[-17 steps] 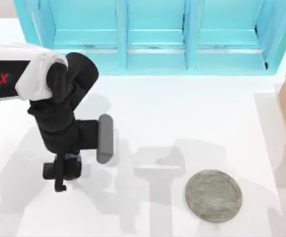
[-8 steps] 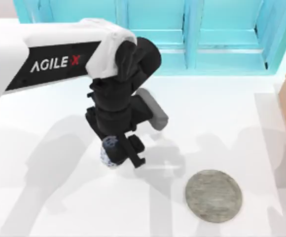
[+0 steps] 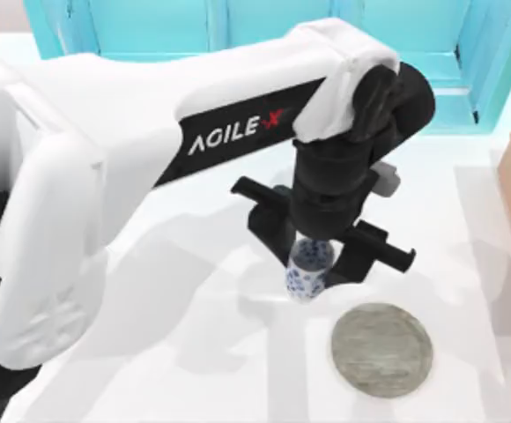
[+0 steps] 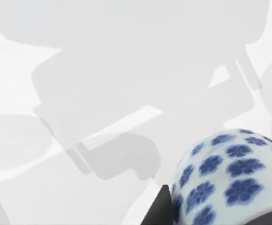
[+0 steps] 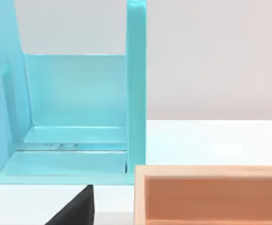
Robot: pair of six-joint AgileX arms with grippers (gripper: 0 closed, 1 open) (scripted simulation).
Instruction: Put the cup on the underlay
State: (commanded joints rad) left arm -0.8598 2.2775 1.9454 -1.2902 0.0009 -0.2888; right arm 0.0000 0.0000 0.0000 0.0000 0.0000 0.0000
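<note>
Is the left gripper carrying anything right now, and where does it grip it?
Yes: the left gripper holds the small white blue-flowered cup by its upper sides, above the table.

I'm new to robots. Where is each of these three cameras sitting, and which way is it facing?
Top view: above the table, facing down; left arm with its hand gripping the cup beside the underlay.
Left wrist view: on the left arm, facing the tabletop; the cup close up.
Right wrist view: on the right arm, facing the turquoise shelf and wooden box.
Shared: the cup shows in the top and left wrist views.
</note>
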